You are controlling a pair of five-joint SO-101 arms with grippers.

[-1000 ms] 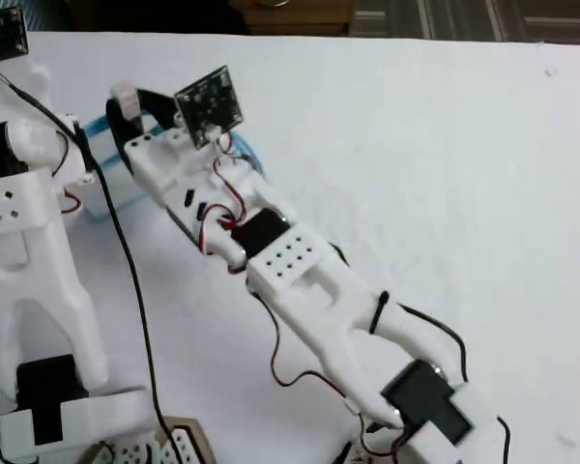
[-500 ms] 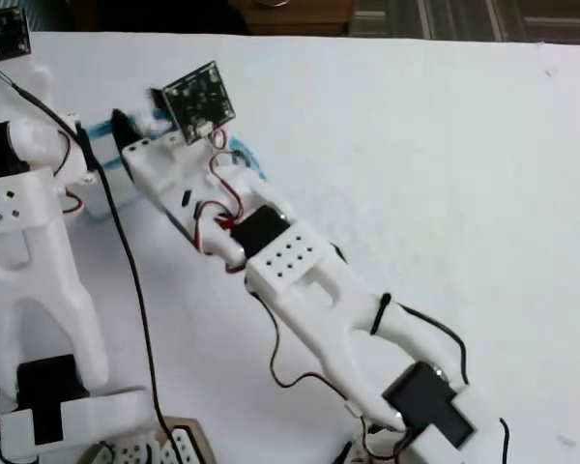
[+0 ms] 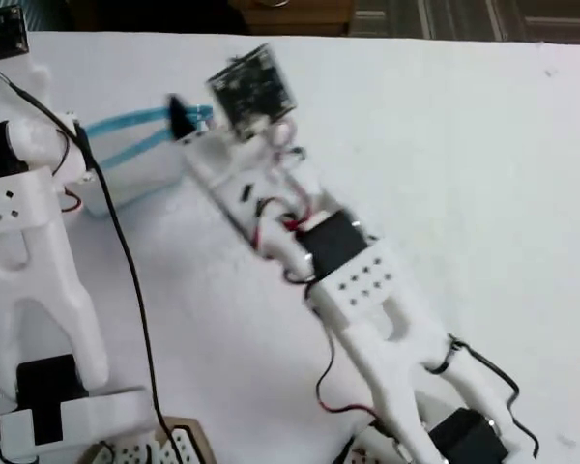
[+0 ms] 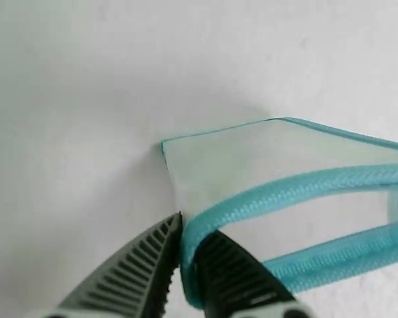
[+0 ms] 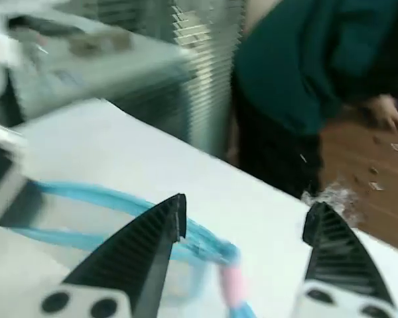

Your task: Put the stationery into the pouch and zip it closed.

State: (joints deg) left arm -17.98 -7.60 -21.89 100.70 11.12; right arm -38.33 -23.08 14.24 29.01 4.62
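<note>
High view: right end effector (image 3: 184, 117) now farther along pouch (image 3: 128, 166).

A white table (image 3: 464, 145) is recorded as the work surface; a wooden cabinet (image 3: 295, 14) is noted beyond its far edge; slatted blinds (image 5: 205, 40) and a brown floor (image 5: 371, 165) are observed behind.

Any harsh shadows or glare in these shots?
Left wrist view: soft shading on the table beside the pouch, pinched in the left tool; no glare. High view: even light, faint shadow beneath the right arm. Right wrist view: the open right tool stands dark against the pale table.
</note>
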